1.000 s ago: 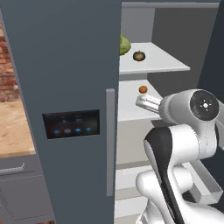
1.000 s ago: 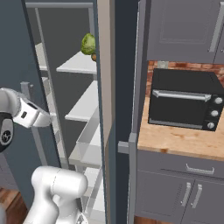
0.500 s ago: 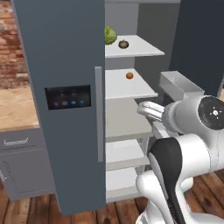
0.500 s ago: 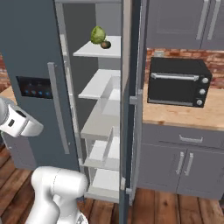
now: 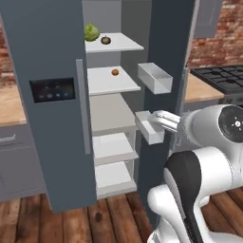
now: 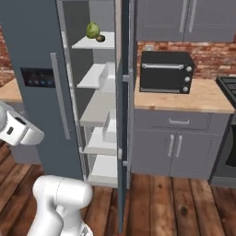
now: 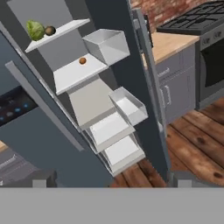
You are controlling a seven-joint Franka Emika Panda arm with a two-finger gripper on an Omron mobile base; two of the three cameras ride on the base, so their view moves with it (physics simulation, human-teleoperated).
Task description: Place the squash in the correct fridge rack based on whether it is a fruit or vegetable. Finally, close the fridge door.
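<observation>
The gripper [image 7: 111, 180] looks straight into the open fridge, its jaws spread wide and nothing between them. One grey fingertip [image 7: 41, 178] sits low on the left of the hand view and the other low on the right.

Where's the squash [image 5: 106, 40]? It's up on the top shelf [image 5: 124, 45], in the upper middle of the left base view, a small dark ball just beside a pale green leafy head [image 5: 91, 32]. One shelf down, a small orange ball [image 5: 115, 72] sits alone, well apart from the squash.

The fridge door [image 5: 167, 42] stands open, right of centre in that view. Two white tray bins hang on its inner face, an upper bin [image 5: 154, 78] and a lower bin [image 5: 149, 127]. The arm's hand overlaps the lower bin there, though it is well back from it and they don't touch.

On the left the other door [image 5: 47, 57], with its black display panel [image 5: 52, 90], is shut. In the right base view the open door is edge-on at centre, and a black toaster oven [image 6: 166, 71] rests on the wooden counter [image 6: 207, 99] to its right.
</observation>
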